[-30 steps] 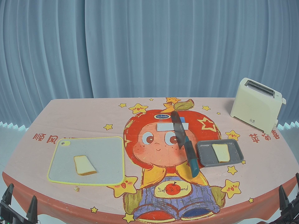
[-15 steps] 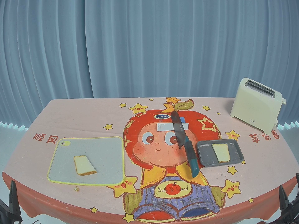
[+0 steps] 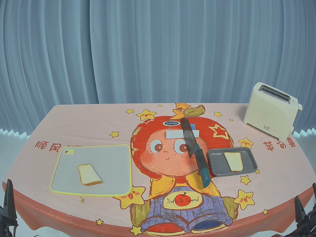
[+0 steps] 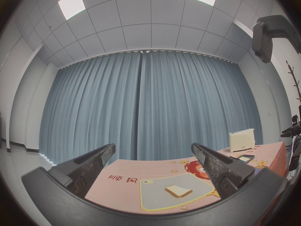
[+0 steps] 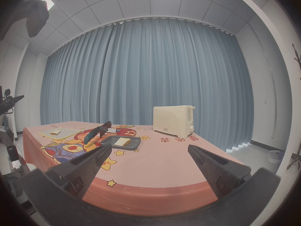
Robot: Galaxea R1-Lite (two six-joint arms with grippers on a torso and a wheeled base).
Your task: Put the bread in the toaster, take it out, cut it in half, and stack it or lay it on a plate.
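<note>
One half slice of bread lies on the yellow-rimmed cutting board at the table's left. The other half slice lies in the grey tray at the right. A teal-handled knife rests on the cloth between them. The cream toaster stands at the far right with empty slots. My left gripper hangs open off the table's front left corner, well short of the bread. My right gripper hangs open off the front right corner, facing the tray and toaster.
A small crumb lies on the cloth just in front of the cutting board. The table's front edge curves between both grippers. A blue curtain closes off the back.
In the head view the left gripper has risen, so that one finger shows at the corner instead of two. Bread, knife, tray and right gripper have not moved.
</note>
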